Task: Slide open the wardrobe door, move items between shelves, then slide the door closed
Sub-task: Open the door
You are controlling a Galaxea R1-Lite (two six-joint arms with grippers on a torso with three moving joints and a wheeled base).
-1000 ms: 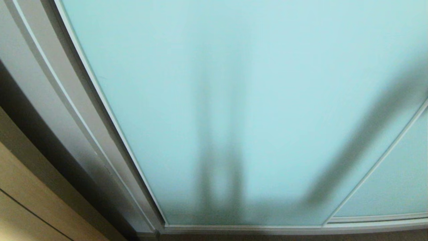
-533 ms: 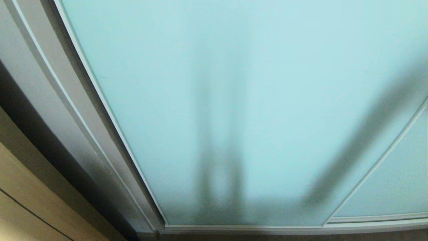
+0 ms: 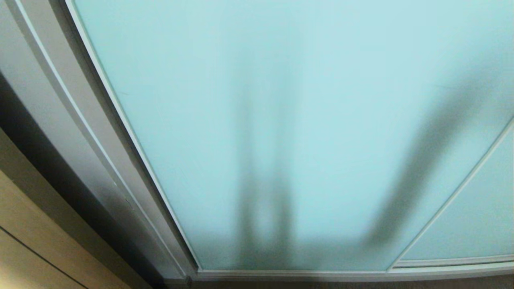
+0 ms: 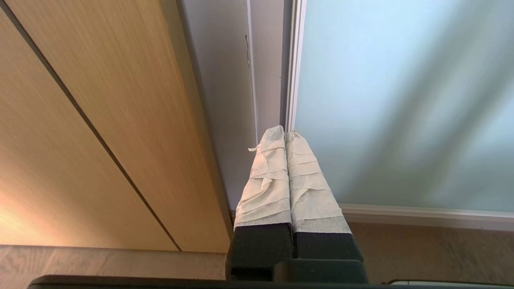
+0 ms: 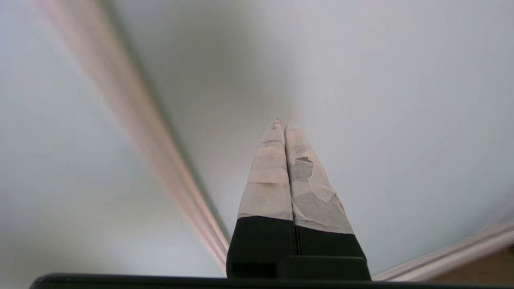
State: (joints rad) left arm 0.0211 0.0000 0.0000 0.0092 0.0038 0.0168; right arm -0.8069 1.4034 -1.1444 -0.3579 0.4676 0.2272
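The sliding wardrobe door (image 3: 281, 100), frosted pale aqua glass in a thin silvery frame, fills the head view and stands closed. No arm shows in the head view, only soft shadows on the glass. My left gripper (image 4: 285, 132) is shut with nothing in it, and points at the door's left frame edge (image 4: 295, 60). My right gripper (image 5: 282, 125) is shut too and empty, close in front of the frosted door panel (image 5: 381, 100), beside a frame strip (image 5: 160, 160). The items and the shelves are hidden behind the door.
A grey wardrobe side post (image 3: 60, 120) stands left of the door, and a light wood panel (image 4: 100, 120) beyond it. A second glass panel (image 3: 474, 224) overlaps at the lower right. The door's bottom rail (image 3: 321, 275) meets a brown floor (image 4: 421, 253).
The slanted arm shadow on the right of the glass has shifted and stands steeper. The door and the rest of the head view are unchanged.
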